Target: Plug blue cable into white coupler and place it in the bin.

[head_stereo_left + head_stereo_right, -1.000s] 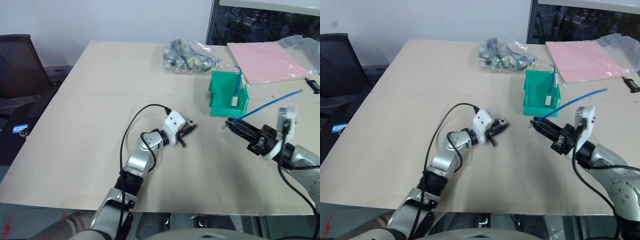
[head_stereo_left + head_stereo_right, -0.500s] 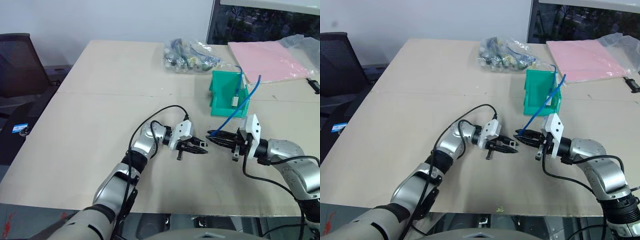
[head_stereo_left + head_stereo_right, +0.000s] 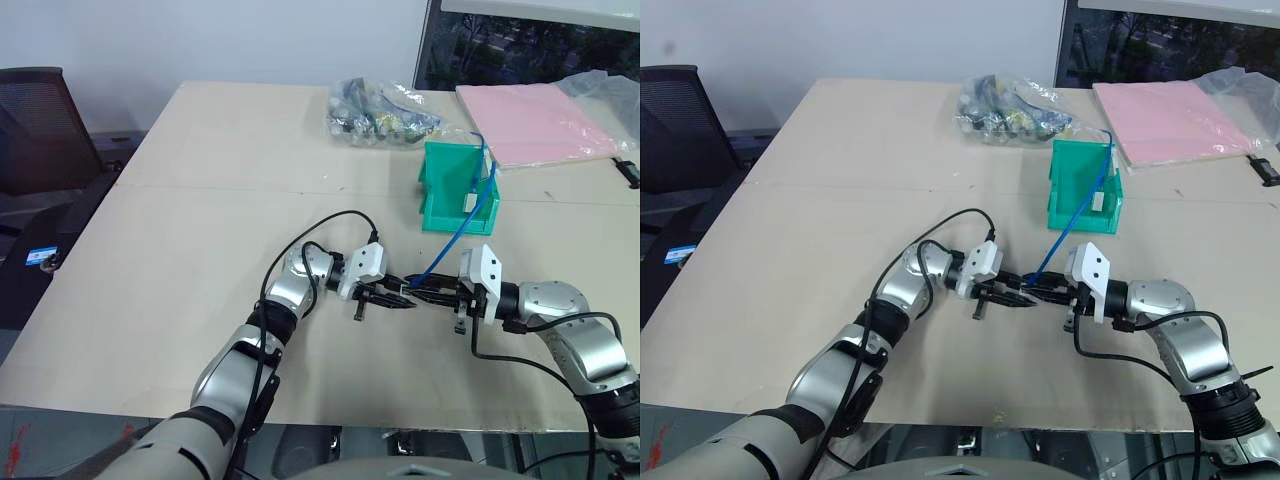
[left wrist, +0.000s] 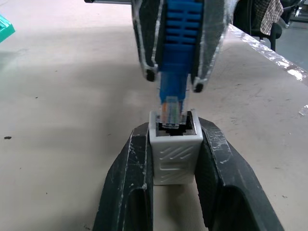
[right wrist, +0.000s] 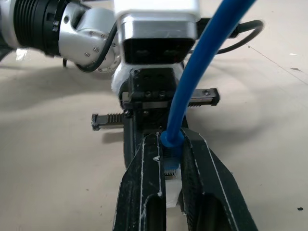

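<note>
Over the middle of the table my two grippers meet tip to tip. My left gripper [image 3: 398, 297] is shut on the white coupler [image 4: 174, 159], a small ribbed block with its dark socket facing the other hand. My right gripper [image 3: 418, 292] is shut on the blue cable [image 3: 455, 240] at its plug boot [image 4: 175, 57]. The clear plug tip [image 4: 171, 109] sits in the mouth of the socket. From the plug the cable arcs up and back over the teal-green bin [image 3: 440, 200], which stands just behind the grippers.
Inside the bin lies another thin blue cord with a small white piece [image 3: 468, 202]. A clear bag of small parts [image 3: 380, 112] and a pink sheet [image 3: 540, 120] lie at the back. A black chair [image 3: 40, 130] stands to the left.
The grippers were well apart a second ago. The left turned to point right with the coupler, the right swung left and down with the cable, and the plug now meets the socket.
</note>
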`<state>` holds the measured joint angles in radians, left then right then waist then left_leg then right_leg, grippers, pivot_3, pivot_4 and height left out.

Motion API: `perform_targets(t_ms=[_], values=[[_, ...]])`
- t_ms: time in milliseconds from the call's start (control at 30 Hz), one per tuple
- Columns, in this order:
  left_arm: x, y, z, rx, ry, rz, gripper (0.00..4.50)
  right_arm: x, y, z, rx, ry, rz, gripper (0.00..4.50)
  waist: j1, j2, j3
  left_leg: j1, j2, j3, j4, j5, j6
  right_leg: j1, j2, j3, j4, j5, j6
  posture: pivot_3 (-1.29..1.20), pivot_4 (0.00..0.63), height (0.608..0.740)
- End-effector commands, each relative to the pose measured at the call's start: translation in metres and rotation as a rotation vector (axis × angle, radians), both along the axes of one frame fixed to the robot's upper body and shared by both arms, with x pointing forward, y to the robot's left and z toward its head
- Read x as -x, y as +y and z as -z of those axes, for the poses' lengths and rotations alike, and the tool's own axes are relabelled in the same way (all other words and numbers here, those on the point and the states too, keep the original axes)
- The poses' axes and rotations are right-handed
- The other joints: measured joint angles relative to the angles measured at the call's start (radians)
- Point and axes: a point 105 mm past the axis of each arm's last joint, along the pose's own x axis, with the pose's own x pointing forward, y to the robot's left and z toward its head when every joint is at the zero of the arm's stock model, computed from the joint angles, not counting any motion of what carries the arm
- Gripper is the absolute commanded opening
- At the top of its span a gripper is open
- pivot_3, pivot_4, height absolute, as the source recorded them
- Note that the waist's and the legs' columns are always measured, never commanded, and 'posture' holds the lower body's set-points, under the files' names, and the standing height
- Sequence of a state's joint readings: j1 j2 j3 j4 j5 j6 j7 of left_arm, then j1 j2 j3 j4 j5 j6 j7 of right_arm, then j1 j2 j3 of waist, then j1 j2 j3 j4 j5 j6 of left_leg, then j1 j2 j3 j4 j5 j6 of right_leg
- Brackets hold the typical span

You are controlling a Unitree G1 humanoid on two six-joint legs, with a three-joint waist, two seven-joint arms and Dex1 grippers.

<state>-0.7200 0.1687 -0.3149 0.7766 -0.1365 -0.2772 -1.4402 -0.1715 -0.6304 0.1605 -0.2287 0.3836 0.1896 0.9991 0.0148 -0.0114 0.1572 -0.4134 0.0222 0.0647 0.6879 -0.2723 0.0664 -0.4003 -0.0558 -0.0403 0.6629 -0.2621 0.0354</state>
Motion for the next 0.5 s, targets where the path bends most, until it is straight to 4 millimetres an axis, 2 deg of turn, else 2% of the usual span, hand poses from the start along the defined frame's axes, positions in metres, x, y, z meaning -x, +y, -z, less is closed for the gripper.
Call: perform_targets(t_ms=[33, 133, 267, 400, 500], values=[[0.000, -0.002, 0.001, 0.003, -0.003, -0.001, 0.56, 0.008, -0.001, 0.016, 0.079, 0.030, -0.045, 0.00, 0.000, 0.000, 0.000, 0.000, 0.000, 0.000, 0.000, 0.000, 0.000, 0.000, 0.000, 0.000, 0.000, 0.000, 0.000, 0.00, 0.150, 0.740], [-0.001, -0.002, 0.000, 0.007, -0.005, -0.006, 0.56, 0.006, 0.004, 0.019, 0.077, 0.034, -0.041, 0.00, 0.000, 0.000, -0.001, 0.000, 0.000, 0.000, 0.000, 0.000, 0.000, 0.000, 0.000, 0.000, 0.000, 0.000, 0.000, 0.00, 0.150, 0.740], [-0.001, -0.003, 0.000, 0.010, -0.006, -0.008, 0.56, 0.004, 0.002, 0.034, 0.143, 0.062, -0.032, 0.00, -0.001, 0.000, -0.003, 0.001, 0.000, 0.000, 0.000, 0.000, 0.000, 0.001, 0.000, 0.000, 0.000, 0.000, 0.000, 0.00, 0.150, 0.740], [-0.001, -0.003, 0.001, 0.012, -0.001, -0.012, 0.56, 0.009, -0.006, 0.061, 0.247, 0.191, -0.008, 0.00, -0.002, 0.000, -0.007, 0.004, 0.000, 0.000, 0.000, 0.000, 0.000, 0.003, 0.000, 0.000, 0.001, 0.000, 0.000, 0.00, 0.150, 0.740], [-0.001, -0.002, 0.001, 0.016, 0.002, -0.019, 0.56, 0.024, -0.018, 0.088, 0.370, 0.319, -0.026, 0.00, -0.001, -0.002, -0.009, 0.010, 0.000, 0.000, -0.001, 0.000, 0.000, 0.009, 0.000, 0.000, 0.000, 0.000, 0.000, 0.00, 0.150, 0.740]])
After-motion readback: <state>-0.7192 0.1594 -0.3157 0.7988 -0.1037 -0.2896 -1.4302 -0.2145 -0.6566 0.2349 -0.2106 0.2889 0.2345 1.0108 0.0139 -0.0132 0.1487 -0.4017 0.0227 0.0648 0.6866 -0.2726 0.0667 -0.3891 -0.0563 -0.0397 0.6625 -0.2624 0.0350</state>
